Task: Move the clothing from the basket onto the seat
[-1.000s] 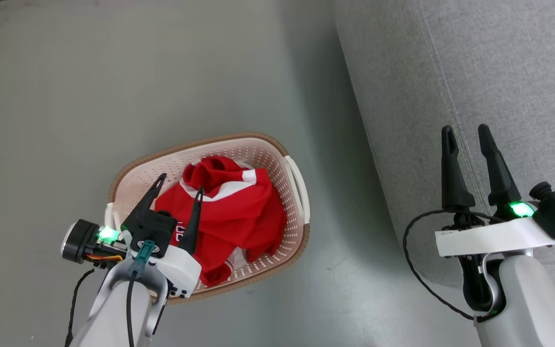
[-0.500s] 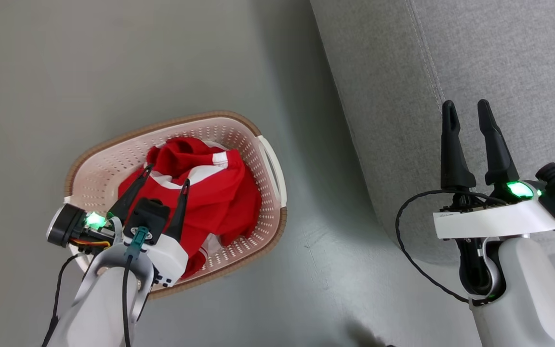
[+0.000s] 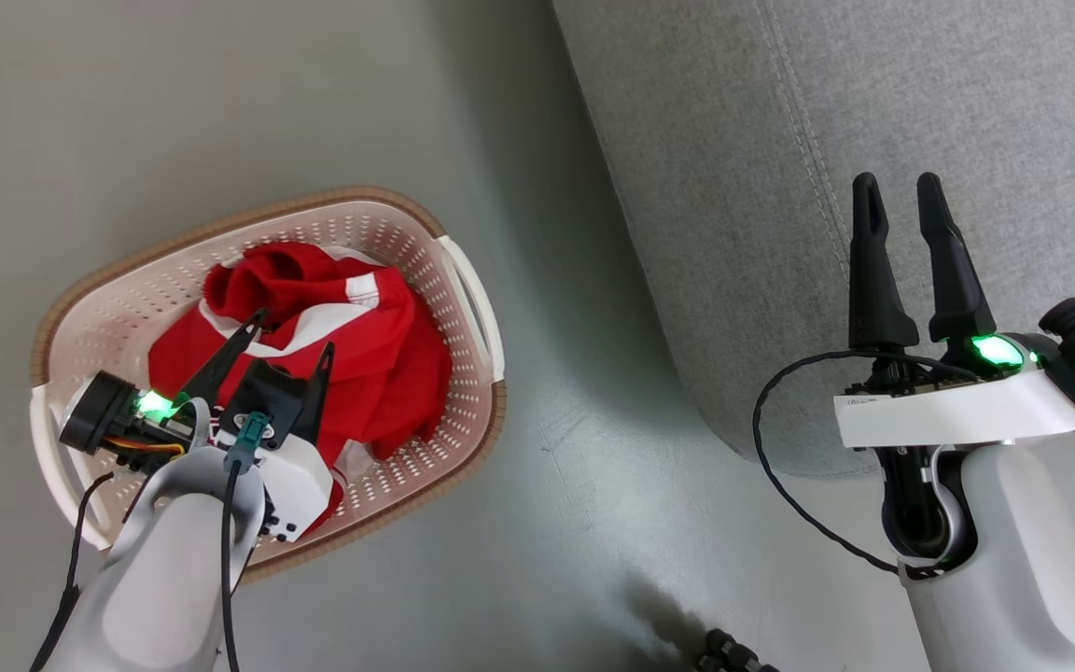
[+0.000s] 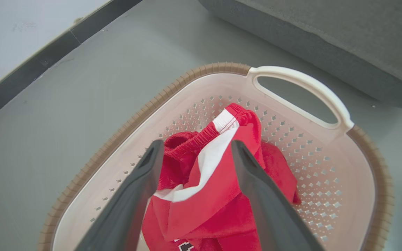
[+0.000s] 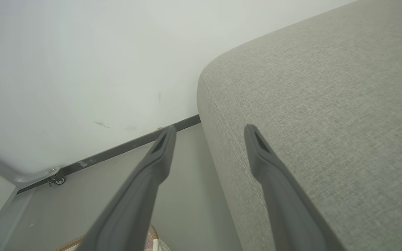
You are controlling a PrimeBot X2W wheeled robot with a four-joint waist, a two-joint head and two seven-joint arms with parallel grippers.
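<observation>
The clothing (image 3: 388, 364) lies just ahead of the left gripper's (image 3: 295, 329) spread, empty jaws; the right gripper (image 3: 896, 182), also spread, hangs well apart.

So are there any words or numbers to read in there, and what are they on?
Nothing can be read whole.
Dark white-outlined lettering on the red clothing: cut off at the left wrist view's bottom edge, unreadable.
Small dark writing on the white plate of the right end effector: too small to read.
</observation>
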